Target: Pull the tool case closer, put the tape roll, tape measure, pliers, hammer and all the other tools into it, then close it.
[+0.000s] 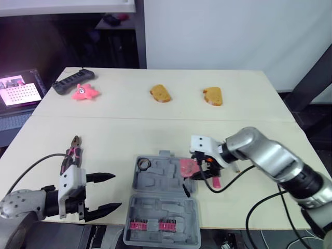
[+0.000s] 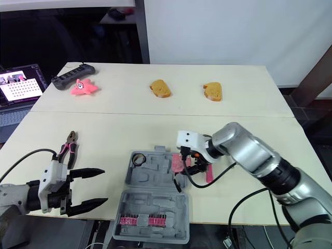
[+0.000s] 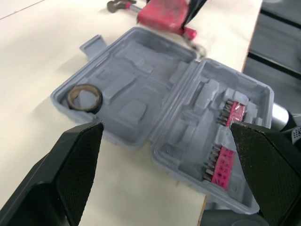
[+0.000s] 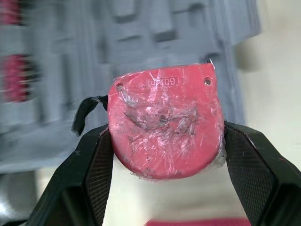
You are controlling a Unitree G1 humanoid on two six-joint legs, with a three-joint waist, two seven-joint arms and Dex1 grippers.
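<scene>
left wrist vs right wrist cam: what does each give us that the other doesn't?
Left wrist: tape roll seated in a case pocket, pink bit rows, open left gripper. Right wrist: right gripper clamped on the tape measure, with its black strap hanging off one side. Shared: the open grey tool case and the red tape measure.

The left gripper sits low at the near left, fingers spread wide. The right arm bends inward, the right gripper pinching the tape measure between both fingers.
</scene>
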